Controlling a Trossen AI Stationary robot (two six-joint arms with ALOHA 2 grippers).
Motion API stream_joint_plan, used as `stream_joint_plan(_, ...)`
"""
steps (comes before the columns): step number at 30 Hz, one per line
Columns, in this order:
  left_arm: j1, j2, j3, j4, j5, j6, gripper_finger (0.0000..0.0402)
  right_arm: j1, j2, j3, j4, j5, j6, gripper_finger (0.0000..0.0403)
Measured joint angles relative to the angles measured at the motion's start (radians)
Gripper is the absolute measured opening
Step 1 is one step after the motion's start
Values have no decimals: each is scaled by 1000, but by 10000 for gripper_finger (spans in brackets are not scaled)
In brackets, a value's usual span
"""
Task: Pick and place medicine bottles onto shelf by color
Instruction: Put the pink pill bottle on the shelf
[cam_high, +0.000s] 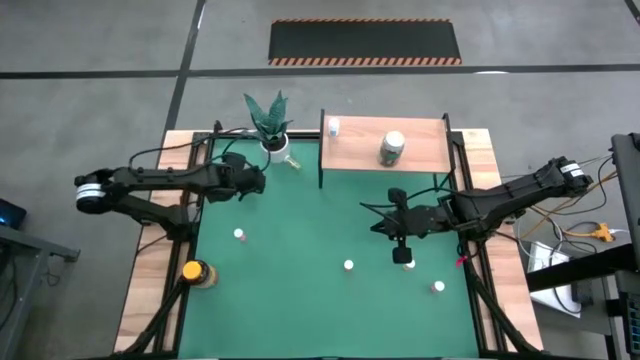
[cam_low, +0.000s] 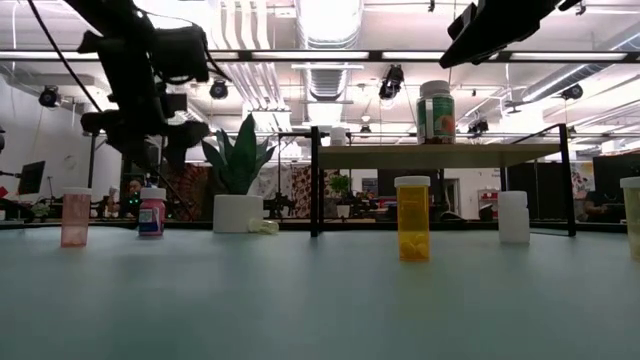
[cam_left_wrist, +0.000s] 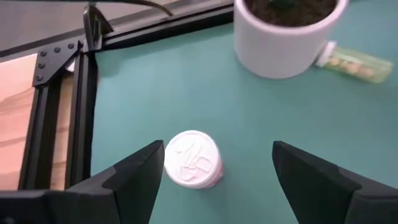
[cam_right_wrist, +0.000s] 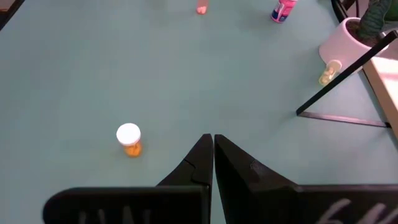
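Observation:
My left gripper (cam_left_wrist: 217, 152) is open near the table's far left. It hovers over an upright white-capped bottle (cam_left_wrist: 193, 158), one finger to each side, touching nothing. In the low view this bottle (cam_low: 152, 212) is pink with a blue label and stands under the gripper (cam_low: 150, 150). My right gripper (cam_right_wrist: 213, 140) is shut and hangs over the mat right of centre (cam_high: 380, 223). The shelf (cam_high: 430, 150) at the far right carries a small white bottle (cam_high: 333, 126) and a larger greenish one (cam_high: 392, 148). An orange bottle (cam_right_wrist: 129, 140) stands ahead of my right gripper.
A white pot with a plant (cam_high: 272, 140) stands at the far edge, with a clear bottle (cam_high: 292, 160) lying beside it. A pink bottle (cam_high: 239, 234), a yellow-capped amber one (cam_high: 195, 272) and three white-capped ones (cam_high: 408, 262), (cam_high: 438, 287) stand on the green mat (cam_high: 300, 300).

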Motion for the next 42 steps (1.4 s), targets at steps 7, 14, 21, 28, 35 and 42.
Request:
stream_joint_plan(7, 29, 89, -8, 11, 8, -1, 280, 0, 0, 0, 0, 0, 3, 8)
stream_joint_plan(14, 38, 145, -9, 37, -9, 0, 278, 0, 0, 0, -1, 0, 11, 8)
stream_joint_plan(21, 38, 164, -8, 47, 8, -4, 214, 0, 0, -3, -1, 0, 12, 8)
stream_joint_plan(28, 38, 160, -8, 47, 9, -24, 150, 0, 0, -8, -1, 0, 27, 8)
stream_joint_plan(35, 0, 152, 27, 36, 50, 1, 153, 0, 0, -8, -12, 0, 28, 8)
stream_joint_plan(42, -156, 149, 181, -113, 81, 0, 158, 0, 0, -11, -35, 0, 25, 8)
